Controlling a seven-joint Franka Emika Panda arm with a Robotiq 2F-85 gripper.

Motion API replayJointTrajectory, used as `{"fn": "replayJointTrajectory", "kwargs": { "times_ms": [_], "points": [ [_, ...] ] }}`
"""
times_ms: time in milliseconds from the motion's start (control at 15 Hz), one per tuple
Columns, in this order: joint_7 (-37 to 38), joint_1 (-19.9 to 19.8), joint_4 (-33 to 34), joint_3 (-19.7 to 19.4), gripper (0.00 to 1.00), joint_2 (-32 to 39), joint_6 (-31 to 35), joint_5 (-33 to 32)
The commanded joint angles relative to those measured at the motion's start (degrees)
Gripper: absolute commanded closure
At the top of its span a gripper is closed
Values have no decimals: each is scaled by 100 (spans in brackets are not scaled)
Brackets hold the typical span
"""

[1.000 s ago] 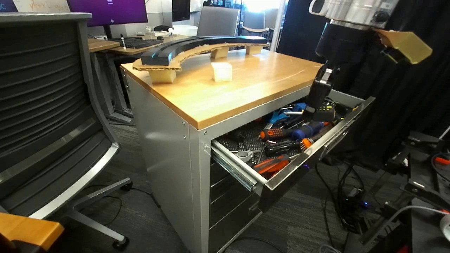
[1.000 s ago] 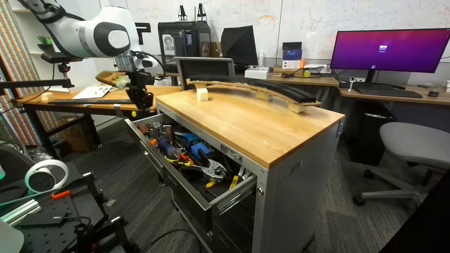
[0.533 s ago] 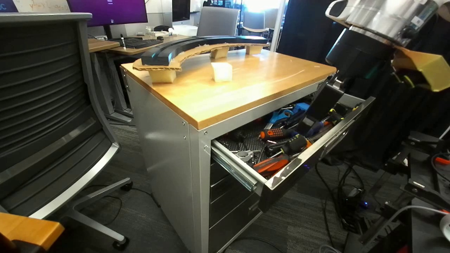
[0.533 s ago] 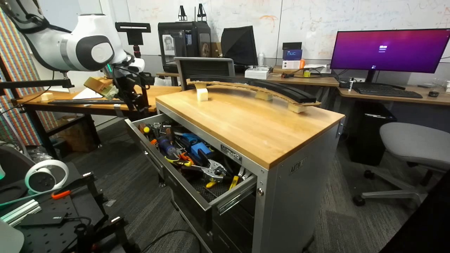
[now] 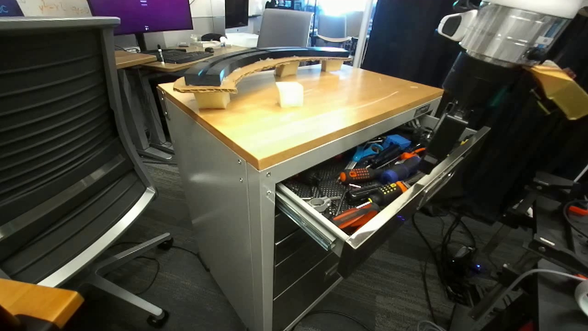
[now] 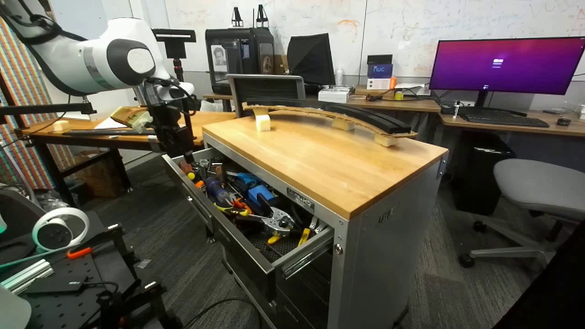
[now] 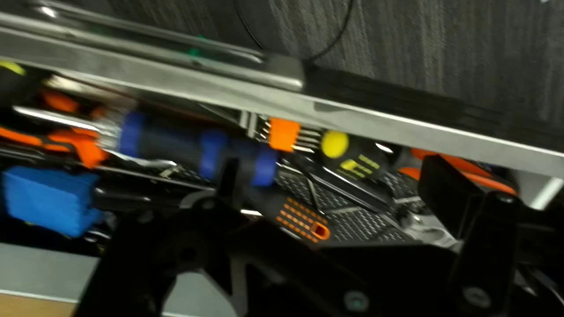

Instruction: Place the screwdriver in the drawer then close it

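Task is prob. running past halfway. The screwdriver (image 7: 359, 162), a stubby dark one w/ yellow marks, is lying in the drawer (image 5: 373, 243) by its front wall (image 7: 379, 119), among other tools (image 5: 360, 174). The pincer (image 7: 337, 185) is hanging over the drawer, spread apart & holding nothing AFAICT. So the placing step is looking done. Closing isn't happening yet: the drawer is sitting well pulled out in both exterior views & prob. needing a push.

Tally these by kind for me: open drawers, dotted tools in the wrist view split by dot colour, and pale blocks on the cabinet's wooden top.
Open drawer: 1
Yellow-dotted screwdriver: 1
Orange-dotted tool: 1
Pale blocks: 4
Total: 7
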Motion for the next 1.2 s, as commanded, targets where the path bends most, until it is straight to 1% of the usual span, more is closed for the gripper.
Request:
{"fn": "replayJointTrajectory", "kwargs": {
  "times_ms": [0,67,133,200,400,600,667,733,867,933,1000,1133],
  "points": [
    [522,-171,-214,140,26,-257,-1175,-214],
    [578,-162,-198,174,32,-132,-1475,-116],
    [601,-143,-160,212,42,41,-1736,27],
    [498,-109,-128,239,50,230,-1875,288],
    [538,-66,-237,282,73,656,-964,349],
    [940,57,-216,151,93,1085,28,91],
    [1167,145,-194,46,94,1206,423,-60],
    [1467,126,-164,38,98,1320,811,-275],
    [2162,410,-60,-316,98,1466,1464,-859],
    [2552,645,22,-617,94,1512,1716,-1240],
    [2983,959,137,-1013,94,1524,1914,-1673],
    [3799,1613,414,-1801,92,1556,2125,-2447]
  ]
}}
